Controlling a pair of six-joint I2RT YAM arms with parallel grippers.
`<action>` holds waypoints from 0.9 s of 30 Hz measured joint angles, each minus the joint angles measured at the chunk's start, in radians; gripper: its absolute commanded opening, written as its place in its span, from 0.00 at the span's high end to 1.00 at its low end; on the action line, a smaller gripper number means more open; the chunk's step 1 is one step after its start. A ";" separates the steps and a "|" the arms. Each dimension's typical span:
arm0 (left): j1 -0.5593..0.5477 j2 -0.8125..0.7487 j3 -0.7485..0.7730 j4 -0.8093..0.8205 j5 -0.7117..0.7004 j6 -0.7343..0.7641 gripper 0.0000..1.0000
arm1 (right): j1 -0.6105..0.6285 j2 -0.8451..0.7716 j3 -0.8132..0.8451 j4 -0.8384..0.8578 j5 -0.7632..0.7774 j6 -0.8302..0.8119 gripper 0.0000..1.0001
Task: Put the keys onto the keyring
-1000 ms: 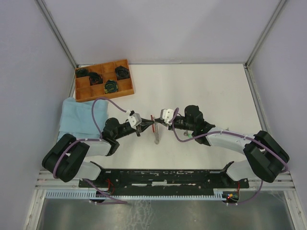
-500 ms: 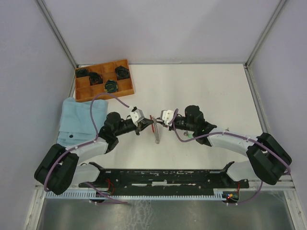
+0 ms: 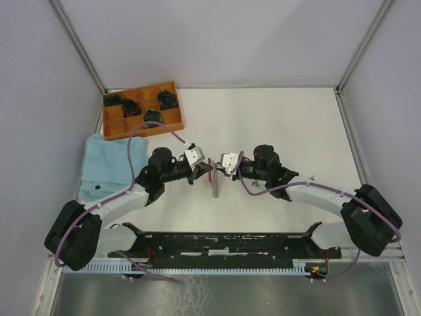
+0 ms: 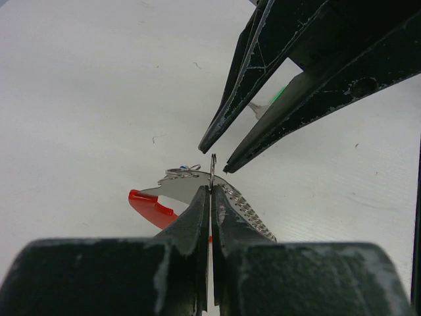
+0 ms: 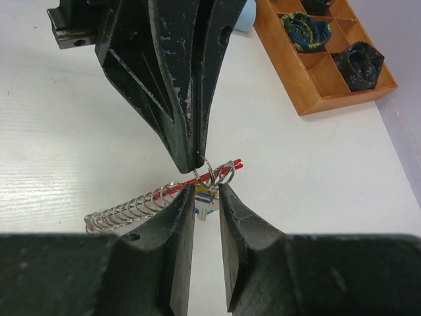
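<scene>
The keyring (image 3: 212, 166) hangs just above the table centre between both grippers, its red strap (image 4: 150, 205) and silver chain (image 3: 214, 185) trailing down. My left gripper (image 4: 210, 191) is shut on the thin metal ring (image 4: 213, 172). In the right wrist view the rings (image 5: 212, 172) sit just under the left fingertips (image 5: 191, 155). My right gripper (image 5: 207, 192) stands open right below them. A blue-headed key (image 5: 205, 201) shows in the gap between its tips, and neither tip touches it. A green-headed key (image 3: 259, 187) lies on the table under the right arm.
A wooden compartment tray (image 3: 172, 118) holding dark round coils (image 3: 167, 99) stands at the back left. A light blue cloth (image 3: 105, 164) lies left of the left arm. The chain (image 5: 125, 212) stretches toward the near edge.
The right gripper's jaws have parted from shut to open. The left gripper has closed fully on the ring, and its arm has shifted slightly right and away from the base.
</scene>
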State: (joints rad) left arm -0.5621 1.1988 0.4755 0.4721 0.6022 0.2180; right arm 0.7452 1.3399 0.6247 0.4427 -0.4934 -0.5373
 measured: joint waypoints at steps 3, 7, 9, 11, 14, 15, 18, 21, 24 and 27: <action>-0.008 -0.011 0.018 -0.044 -0.014 0.009 0.97 | 0.000 0.000 0.006 -0.016 -0.006 -0.010 0.72; -0.019 -0.022 0.033 -0.097 -0.029 0.024 0.97 | 0.000 0.000 0.018 -0.026 -0.013 -0.018 0.73; -0.028 -0.023 0.048 -0.130 -0.037 0.036 0.97 | 0.000 0.000 0.024 -0.034 -0.019 -0.019 0.73; -0.036 -0.023 0.062 -0.156 -0.051 0.039 0.97 | 0.000 0.000 0.029 -0.041 -0.023 -0.019 0.74; -0.047 -0.023 0.082 -0.193 -0.065 0.050 0.97 | 0.000 0.000 0.035 -0.056 -0.029 -0.024 0.76; -0.050 -0.023 0.087 -0.202 -0.071 0.054 0.97 | 0.000 0.000 0.038 -0.061 -0.031 -0.026 0.76; -0.057 -0.023 0.098 -0.226 -0.079 0.060 0.97 | 0.000 0.000 0.045 -0.070 -0.035 -0.029 0.77; -0.063 -0.023 0.111 -0.254 -0.082 0.064 0.97 | 0.000 0.000 0.048 -0.072 -0.042 -0.029 0.80; -0.069 -0.021 0.125 -0.278 -0.094 0.069 0.97 | 0.000 0.000 0.051 -0.079 -0.048 -0.029 0.84; -0.072 -0.021 0.132 -0.292 -0.103 0.072 0.96 | 0.000 0.001 0.060 -0.093 -0.050 -0.029 0.92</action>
State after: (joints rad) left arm -0.6346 1.1782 0.6079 0.1802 0.4992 0.2901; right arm 0.7452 1.3407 0.6849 0.3500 -0.5430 -0.5667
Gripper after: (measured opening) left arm 0.040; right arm 0.151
